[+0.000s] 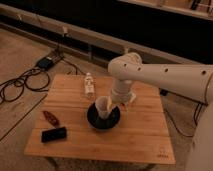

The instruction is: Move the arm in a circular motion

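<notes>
Cream-white arm (165,75) reaches over the far right corner of the desk (142,137); hand (117,101) just beside white cup (102,106) on dark plate (94,121), mid-desk; grip cannot tell.

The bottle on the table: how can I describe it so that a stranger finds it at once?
Find the wooden table. On its far side, left of the arm, whose tool hangs by the white cup in the dark bowl, is the bottle. It alone is transparent.

Dim amber light bathes the gripper (114,103) above the bowl (93,121).
</notes>
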### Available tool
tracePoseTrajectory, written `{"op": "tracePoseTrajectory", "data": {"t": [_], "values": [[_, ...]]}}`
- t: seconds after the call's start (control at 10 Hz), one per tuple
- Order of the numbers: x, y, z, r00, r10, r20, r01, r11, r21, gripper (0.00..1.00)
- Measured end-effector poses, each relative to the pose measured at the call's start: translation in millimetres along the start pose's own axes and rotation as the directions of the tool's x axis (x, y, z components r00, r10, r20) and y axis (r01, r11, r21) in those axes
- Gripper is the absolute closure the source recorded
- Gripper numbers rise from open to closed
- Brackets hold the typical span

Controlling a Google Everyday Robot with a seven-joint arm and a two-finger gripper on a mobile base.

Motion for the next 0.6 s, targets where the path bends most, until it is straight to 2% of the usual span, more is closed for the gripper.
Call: {"op": "tracePoseTrajectory", "data": {"t": [0.1,0.3,0.4,0.6], "values": [[-20,-7,-1,1.000,0.012,0.012,-0.012,1.000,0.018,0.35],[-67,-4,-7,0.999,0.008,0.032,-0.010,0.998,0.057,0.35],[-96,6,-11,0.999,-0.006,0.042,0.003,0.997,0.082,0.35],[-134,39,-14,0.997,-0.055,0.049,0.050,0.992,0.116,0.35]]}}
